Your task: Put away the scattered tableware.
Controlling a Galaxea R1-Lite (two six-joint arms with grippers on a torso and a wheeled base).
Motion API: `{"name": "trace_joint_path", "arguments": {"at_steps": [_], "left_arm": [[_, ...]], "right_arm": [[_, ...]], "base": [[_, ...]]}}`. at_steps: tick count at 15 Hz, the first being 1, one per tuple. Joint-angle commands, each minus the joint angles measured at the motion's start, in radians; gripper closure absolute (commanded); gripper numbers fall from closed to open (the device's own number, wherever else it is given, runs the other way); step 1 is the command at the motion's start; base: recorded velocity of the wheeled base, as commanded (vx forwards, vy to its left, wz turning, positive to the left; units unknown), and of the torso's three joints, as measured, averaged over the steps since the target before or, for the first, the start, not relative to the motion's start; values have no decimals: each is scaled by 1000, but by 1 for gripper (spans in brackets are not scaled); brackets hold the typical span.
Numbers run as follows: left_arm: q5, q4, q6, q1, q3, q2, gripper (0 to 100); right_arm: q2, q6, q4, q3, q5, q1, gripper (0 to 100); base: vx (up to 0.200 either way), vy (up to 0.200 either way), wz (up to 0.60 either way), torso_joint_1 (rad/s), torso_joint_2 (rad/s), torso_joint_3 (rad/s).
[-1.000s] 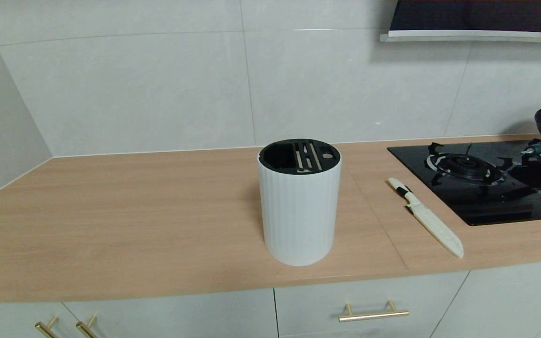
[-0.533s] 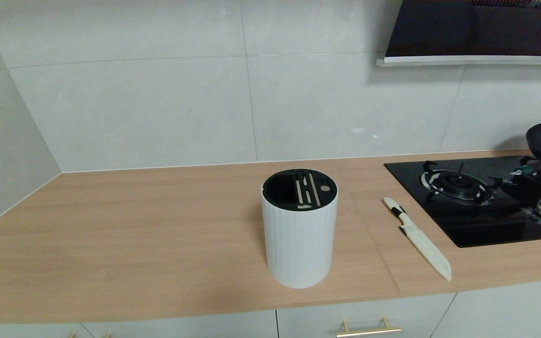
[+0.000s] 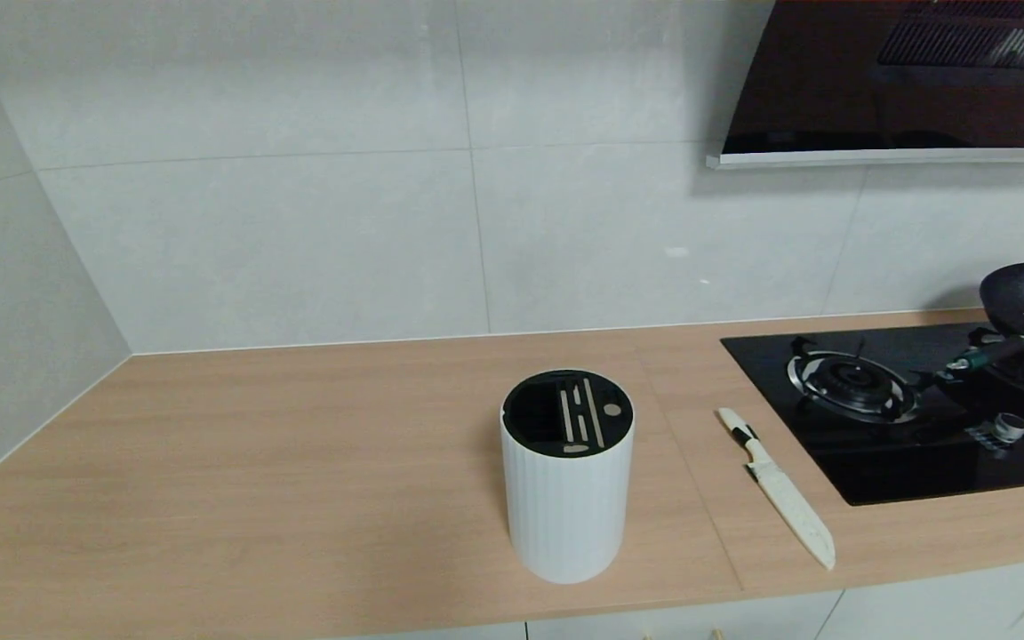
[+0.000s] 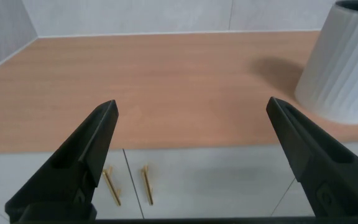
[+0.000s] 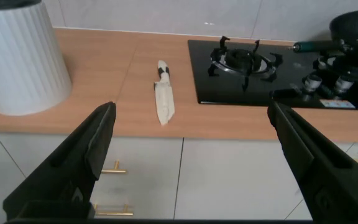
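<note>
On a light wooden countertop (image 3: pixel 299 462) against a grey tiled wall (image 3: pixel 299 222), head view: one white ribbed cylindrical knife holder (image 3: pixel 567 507); one white knife with black-banded handle (image 3: pixel 779 491) lying flat between holder and one black gas hob (image 3: pixel 903 427). The camera has shifted since the earlier frames; the things are unmoved.
Left wrist view: left gripper (image 4: pixel 191 107), fingers spread wide, empty, before the counter's front edge.
Right wrist view: right gripper (image 5: pixel 192 110) likewise spread, empty, facing the knife.
</note>
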Motion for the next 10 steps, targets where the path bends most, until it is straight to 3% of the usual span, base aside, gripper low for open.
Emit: {"name": "trace_joint_path", "arguments": {"at_steps": [1, 4, 10], "left_arm": [[0, -1, 0, 0, 0, 0, 0], [0, -1, 0, 0, 0, 0, 0], [0, -1, 0, 0, 0, 0, 0]], "right_arm": [[2, 0, -1, 0, 0, 0, 0], [2, 0, -1, 0, 0, 0, 0], [3, -5, -1, 0, 0, 0, 0]], "base": [[0, 0, 0, 193, -388, -203], [0, 0, 0, 175, -356, -186], [0, 0, 0, 8, -16, -7]]}}
